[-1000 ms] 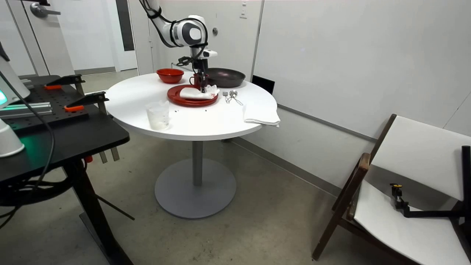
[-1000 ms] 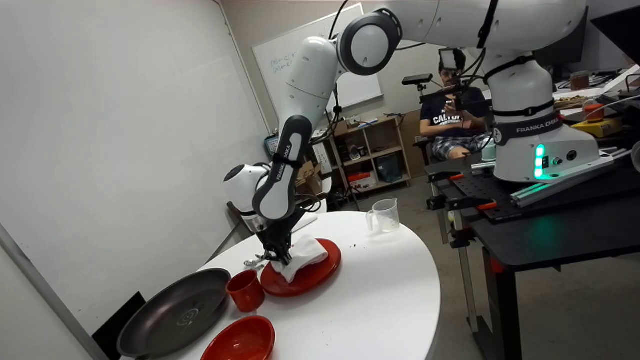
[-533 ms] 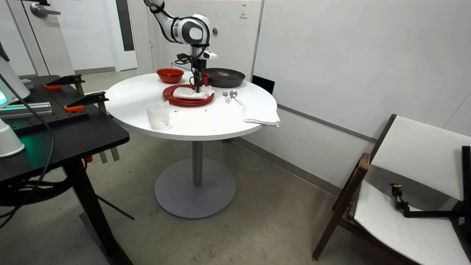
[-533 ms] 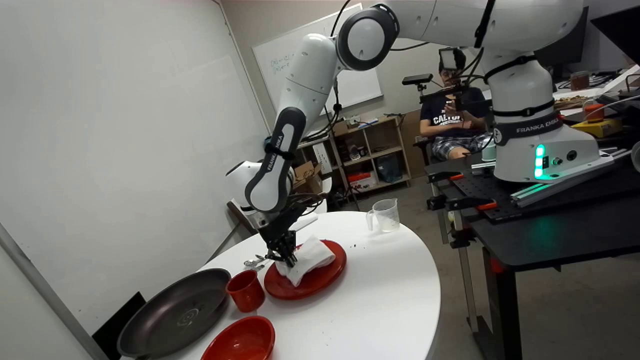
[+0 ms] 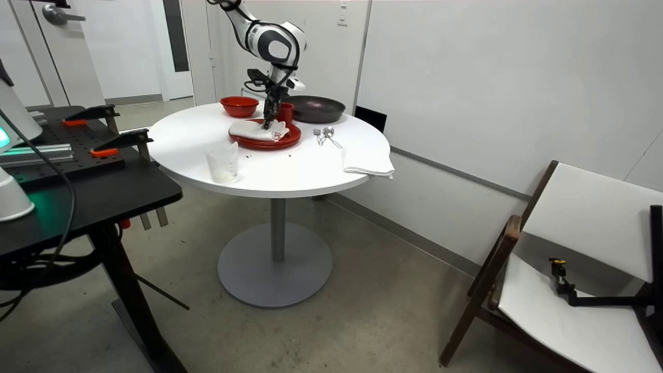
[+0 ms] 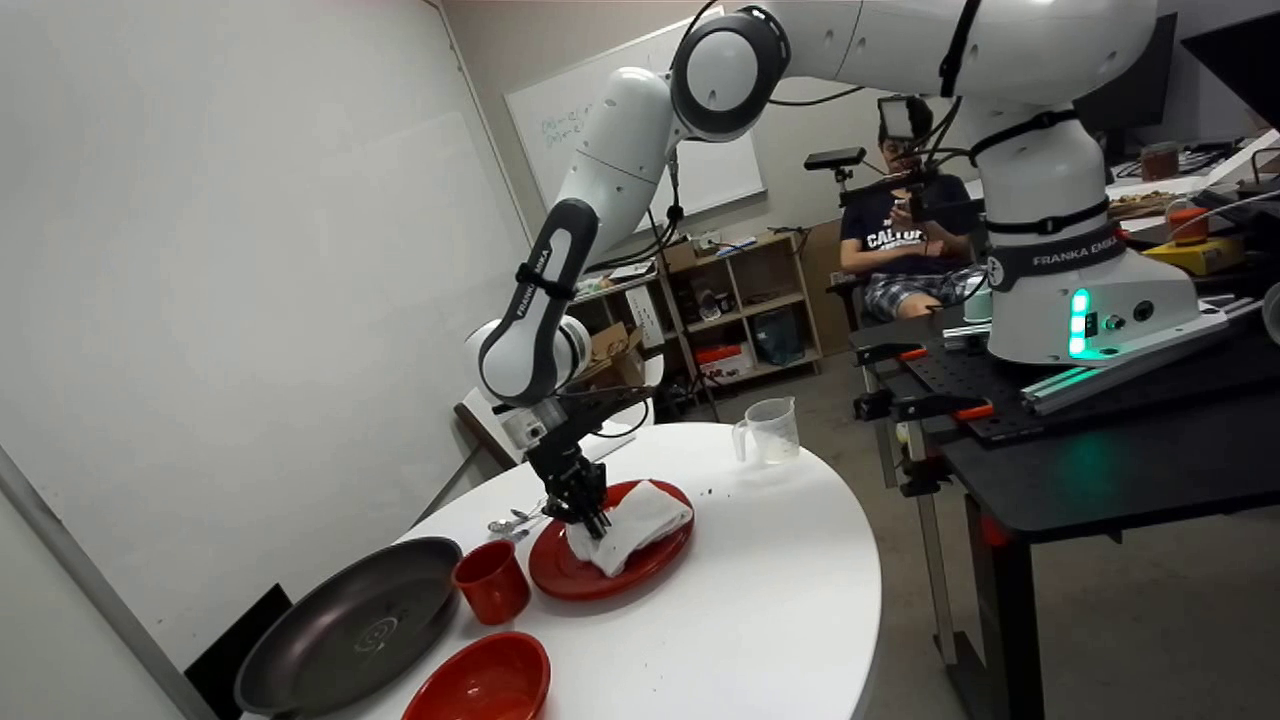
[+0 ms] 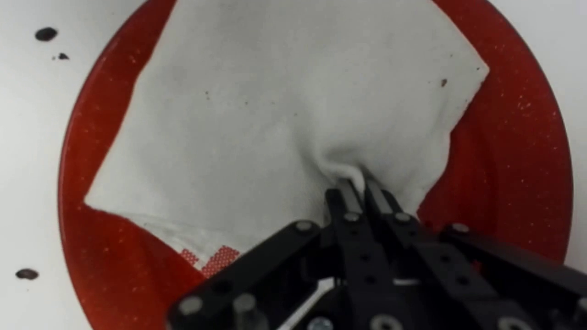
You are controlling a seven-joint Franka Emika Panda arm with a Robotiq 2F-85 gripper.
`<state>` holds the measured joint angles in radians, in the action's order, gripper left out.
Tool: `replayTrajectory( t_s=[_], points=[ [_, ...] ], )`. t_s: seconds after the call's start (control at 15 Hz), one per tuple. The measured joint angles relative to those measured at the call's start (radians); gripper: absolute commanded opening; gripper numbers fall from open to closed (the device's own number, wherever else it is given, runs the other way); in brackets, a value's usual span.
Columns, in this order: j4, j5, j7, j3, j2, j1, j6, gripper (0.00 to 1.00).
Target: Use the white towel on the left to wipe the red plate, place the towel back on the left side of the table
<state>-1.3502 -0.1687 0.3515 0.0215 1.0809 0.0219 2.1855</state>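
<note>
The white towel (image 5: 253, 130) lies folded on the red plate (image 5: 294, 137) and covers most of its middle. It also shows in an exterior view (image 6: 642, 518) and in the wrist view (image 7: 252, 114), with a red printed patch at one edge and small dark specks. The plate's rim shows around it in the wrist view (image 7: 518, 137). My gripper (image 7: 362, 192) is shut on a pinched fold of the towel, with the fingertips low at the plate. In both exterior views the gripper (image 5: 266, 127) leans over the plate. The plate sits on the round white table (image 5: 290, 173).
A red mug (image 5: 285, 112) stands close behind the plate, beside a black pan (image 5: 318, 110). A red bowl (image 5: 240, 107), a clear measuring cup (image 5: 222, 165), metal utensils (image 5: 328, 134) and another white cloth (image 5: 369, 161) are on the table. Dark crumbs (image 7: 46, 34) lie beside the plate.
The gripper and towel have slid across the plate toward the measuring-cup side, and the wrist has tilted. The plate shifted slightly the same way, then stayed put.
</note>
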Motion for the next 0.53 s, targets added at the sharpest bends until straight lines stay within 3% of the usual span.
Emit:
replayTrajectory(
  t_s=[0.27, 0.53],
  points=[
    [0.000, -0.003, -0.003, -0.017, 0.000, 0.005, -0.059, 0.03],
    [0.000, 0.031, 0.050, -0.086, 0.000, -0.039, -0.045, 0.03]
  ],
)
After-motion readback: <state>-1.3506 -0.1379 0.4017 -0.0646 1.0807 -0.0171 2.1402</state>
